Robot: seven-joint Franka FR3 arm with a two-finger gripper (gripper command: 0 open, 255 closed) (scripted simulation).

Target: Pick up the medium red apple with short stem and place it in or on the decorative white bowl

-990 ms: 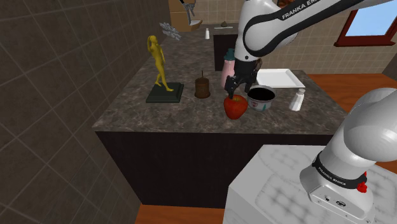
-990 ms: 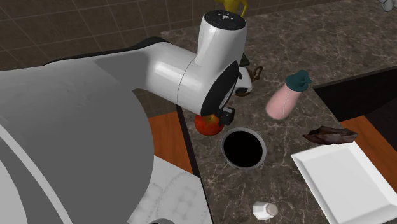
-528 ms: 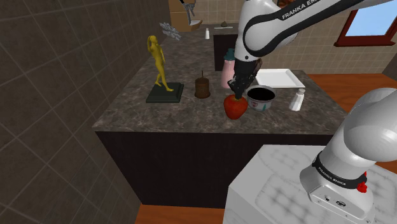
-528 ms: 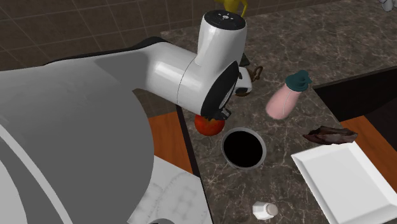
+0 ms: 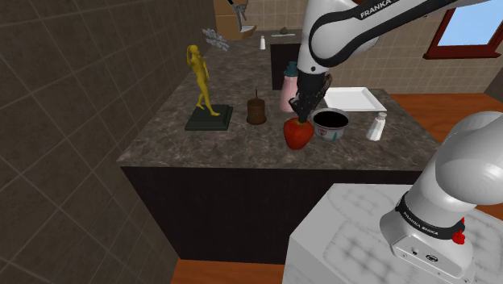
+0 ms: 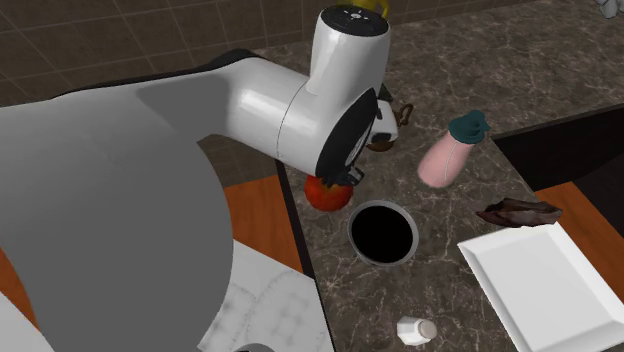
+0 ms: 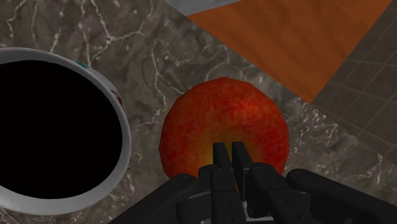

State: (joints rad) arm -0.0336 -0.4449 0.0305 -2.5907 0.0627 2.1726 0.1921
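The red apple (image 7: 222,121) was upright just above the dark veined stone countertop (image 5: 177,133), near the counter's front edge and just beside the bowl (image 5: 329,134), on the side toward the shoulder view's left. The bowl's outer wall was white with small coloured markings, and its interior rendered as plain black. The black gripper (image 7: 229,147) descended vertically from the white arm onto the crown of the apple. In the wrist view its fingers (image 7: 220,159) were drawn almost together against the top of the fruit, with only a narrow slit between them; the stem was hidden there. The apple was just being lifted off the counter. Behind the apple and bowl stood a pink bottle (image 6: 445,158) with a teal cap and a flat white tray (image 6: 545,285). A small white shaker (image 5: 376,127) stood on the bowl's far side from the apple. Toward the shoulder view's left were a brown cylindrical object (image 5: 256,109) and a yellow figurine (image 5: 201,81) on a dark base.
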